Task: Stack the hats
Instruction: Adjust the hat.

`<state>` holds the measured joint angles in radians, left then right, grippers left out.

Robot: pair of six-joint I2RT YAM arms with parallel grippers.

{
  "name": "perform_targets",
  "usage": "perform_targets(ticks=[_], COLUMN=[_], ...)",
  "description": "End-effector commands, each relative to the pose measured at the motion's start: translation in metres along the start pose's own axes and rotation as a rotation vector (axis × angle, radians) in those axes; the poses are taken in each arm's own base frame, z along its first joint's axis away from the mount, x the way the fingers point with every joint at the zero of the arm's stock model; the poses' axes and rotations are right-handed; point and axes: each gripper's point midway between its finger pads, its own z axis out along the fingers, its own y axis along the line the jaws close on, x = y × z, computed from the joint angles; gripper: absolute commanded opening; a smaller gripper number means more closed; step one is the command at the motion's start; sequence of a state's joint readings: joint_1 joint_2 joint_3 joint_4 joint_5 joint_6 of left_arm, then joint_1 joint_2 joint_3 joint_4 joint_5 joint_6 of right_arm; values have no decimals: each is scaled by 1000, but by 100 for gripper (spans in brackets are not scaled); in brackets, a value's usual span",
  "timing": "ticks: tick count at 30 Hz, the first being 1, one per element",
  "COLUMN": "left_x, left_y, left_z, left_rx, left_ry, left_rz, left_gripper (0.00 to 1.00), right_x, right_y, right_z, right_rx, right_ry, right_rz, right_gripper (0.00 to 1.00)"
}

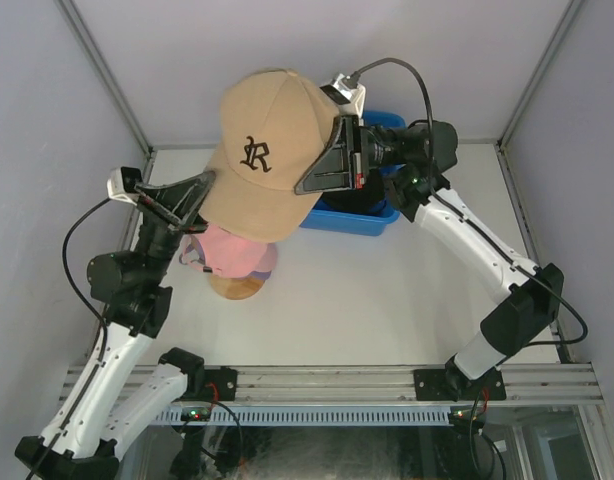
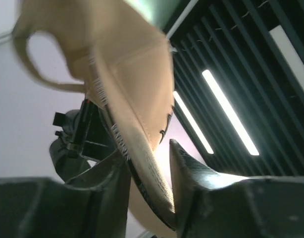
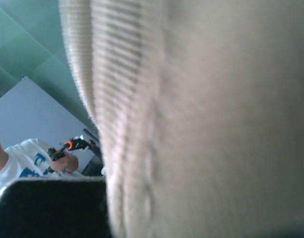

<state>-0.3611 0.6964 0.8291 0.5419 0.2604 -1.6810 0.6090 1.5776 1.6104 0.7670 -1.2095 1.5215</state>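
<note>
A tan hat (image 1: 262, 150) with a dark embroidered mark hangs high over the table, between both arms. My right gripper (image 1: 332, 150) is shut on its rear right side; in the right wrist view the tan fabric (image 3: 216, 124) fills the frame beside one dark finger (image 3: 48, 208). My left gripper (image 1: 192, 195) is closing on the hat's left edge. In the left wrist view the hat's rim (image 2: 137, 84) runs between the two fingers of the left gripper (image 2: 147, 148) but is not yet pinched by them. Below, a pink hat (image 1: 232, 252) sits on a round wooden stand (image 1: 237, 288), partly hidden by the tan hat.
A blue plastic bin (image 1: 352, 218) stands at the back centre, mostly hidden behind the tan hat and the right arm. Grey walls with metal posts close in the white table (image 1: 387, 300) on three sides.
</note>
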Motion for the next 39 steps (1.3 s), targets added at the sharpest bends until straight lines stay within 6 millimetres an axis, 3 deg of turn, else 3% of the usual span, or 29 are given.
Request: perform_targets(ticks=[1, 3, 4, 9, 14, 22, 29, 39], left_x=[6, 6, 5, -2, -26, -57, -62, -73], left_y=[-14, -14, -14, -18, -10, 7, 14, 23], left_z=[-4, -5, -5, -6, -5, 1, 16, 23], left_rx=[107, 123, 133, 166, 109, -70, -120, -151], left_ry=[44, 41, 39, -5, -154, -381, -457, -570], left_rz=[-18, -22, -22, -12, 51, 187, 205, 166], left_gripper=[25, 3, 0, 0, 0, 0, 0, 0], right_x=[-2, -3, -5, -22, -36, -31, -14, -13], right_y=[25, 21, 19, 8, -10, -54, -84, -90], right_z=[7, 9, 10, 4, -11, -36, -48, -49], right_rx=[-83, -101, -109, -112, 4, 215, 286, 262], right_ry=[40, 48, 43, -27, -118, -263, -318, -345], right_rz=[-55, -32, -19, 34, 76, 168, 247, 257], right_gripper=[0, 0, 0, 2, 24, 44, 48, 51])
